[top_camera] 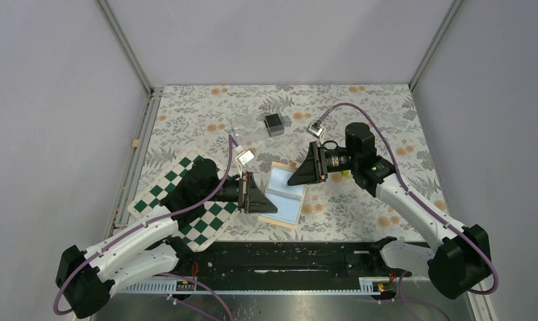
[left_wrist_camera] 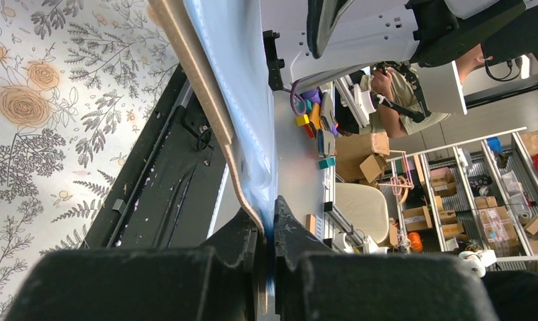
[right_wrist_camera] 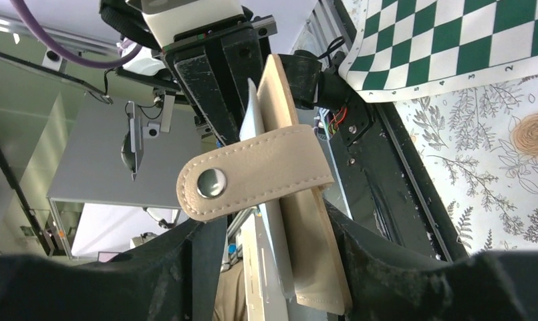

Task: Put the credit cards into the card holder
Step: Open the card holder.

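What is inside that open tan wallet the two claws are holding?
Only pale blue lining shows inside the wallet; no card is visible. The left claw and right claw cover its edges.

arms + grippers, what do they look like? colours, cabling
Both arms have white link shells with black joint housings and black bases. The left gripper and right gripper are black, with wide triangular finger plates. A purple cable loops along each arm, running to a small silvery wrist-camera module. No markings legible.

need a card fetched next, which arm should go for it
Probably right: left gripper is clamped on the card holder, holding it; the right gripper sits nearer the dark box.
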Motion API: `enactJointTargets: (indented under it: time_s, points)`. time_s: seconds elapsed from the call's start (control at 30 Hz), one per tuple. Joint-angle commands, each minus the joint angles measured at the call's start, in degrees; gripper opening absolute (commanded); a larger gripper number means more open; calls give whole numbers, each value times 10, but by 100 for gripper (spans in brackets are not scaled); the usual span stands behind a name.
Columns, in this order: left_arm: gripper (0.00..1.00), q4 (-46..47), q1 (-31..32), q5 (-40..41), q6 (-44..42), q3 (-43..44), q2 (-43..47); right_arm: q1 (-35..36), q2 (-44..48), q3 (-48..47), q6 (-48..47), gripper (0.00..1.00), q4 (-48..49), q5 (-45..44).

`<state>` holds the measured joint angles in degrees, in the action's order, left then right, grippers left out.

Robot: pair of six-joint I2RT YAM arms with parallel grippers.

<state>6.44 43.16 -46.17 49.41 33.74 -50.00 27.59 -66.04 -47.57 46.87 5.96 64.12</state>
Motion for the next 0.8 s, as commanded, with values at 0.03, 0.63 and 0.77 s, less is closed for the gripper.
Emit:
enactJointTargets:
  time_s: [0.03, 0.63, 0.77]
  points:
    - [0, -18, -2, -23, -32, 40, 1, 2, 15, -54, -98, 56, -118, 37]
    - [79, -167, -11, 83, -124, 77, 14, 6, 27, -57, -117, 0, -193, -37]
    - [94, -205, -12, 222, -134, 87, 56, -2, 44, -5, -43, 0, -127, -107]
